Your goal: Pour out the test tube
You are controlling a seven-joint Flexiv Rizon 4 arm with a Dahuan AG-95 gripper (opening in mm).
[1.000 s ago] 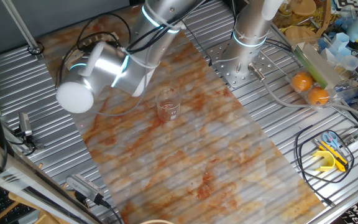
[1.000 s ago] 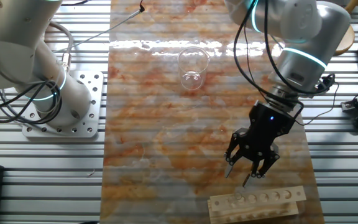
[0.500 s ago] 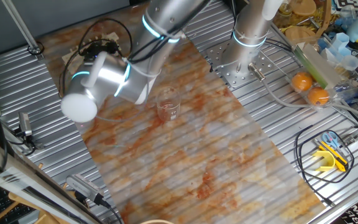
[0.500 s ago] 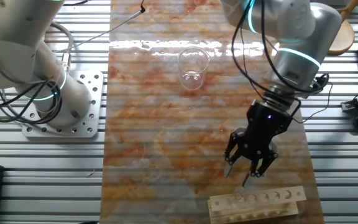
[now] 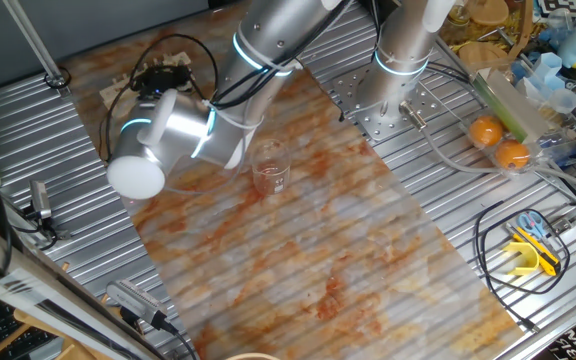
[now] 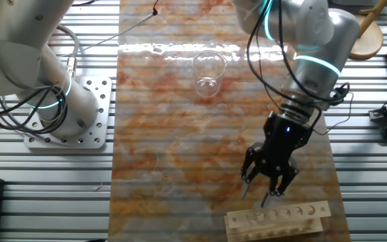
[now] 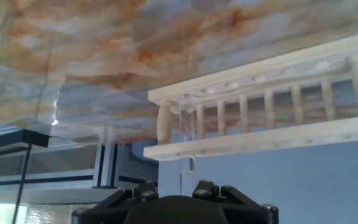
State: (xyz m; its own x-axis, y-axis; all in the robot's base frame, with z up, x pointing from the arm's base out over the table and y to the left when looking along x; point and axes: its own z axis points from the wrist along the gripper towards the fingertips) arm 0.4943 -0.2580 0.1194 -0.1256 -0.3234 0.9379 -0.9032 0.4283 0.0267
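A long mat with orange and grey swirls covers the middle of the ridged metal table. A clear beaker stands alone near the far end of the mat, with bare mat all around it. At the near edge sits a pale wooden rack. The gripper hangs just above the rack's left end, its fingers fairly close together around the thin test tube. The tube is upright, its lower end in the rack's end hole. Oranges and clutter lie off to the side.
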